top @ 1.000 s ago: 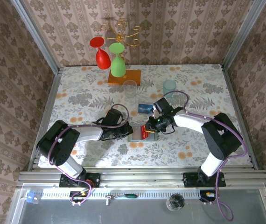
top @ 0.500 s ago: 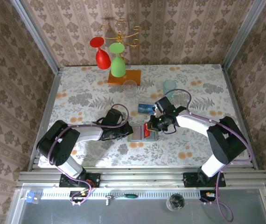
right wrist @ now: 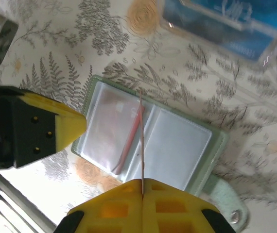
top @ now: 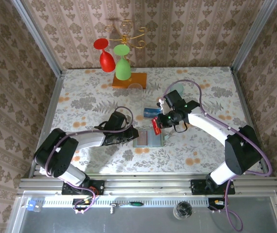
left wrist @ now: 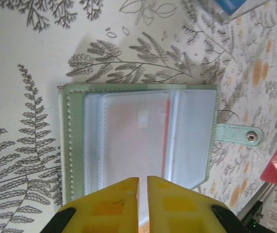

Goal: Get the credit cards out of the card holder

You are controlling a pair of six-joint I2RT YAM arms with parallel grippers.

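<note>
The right gripper (right wrist: 142, 186), clamped on the red credit card (top: 155, 125), has lifted it clear of the card holder (top: 148, 139) since a second ago. The left gripper (left wrist: 143, 187) stays at the holder's left edge, fingers nearly together; whether they pinch it is unclear. The blue credit card (top: 151, 112) lies in a clear plastic box just beyond the holder, cropped in the right wrist view.
</note>
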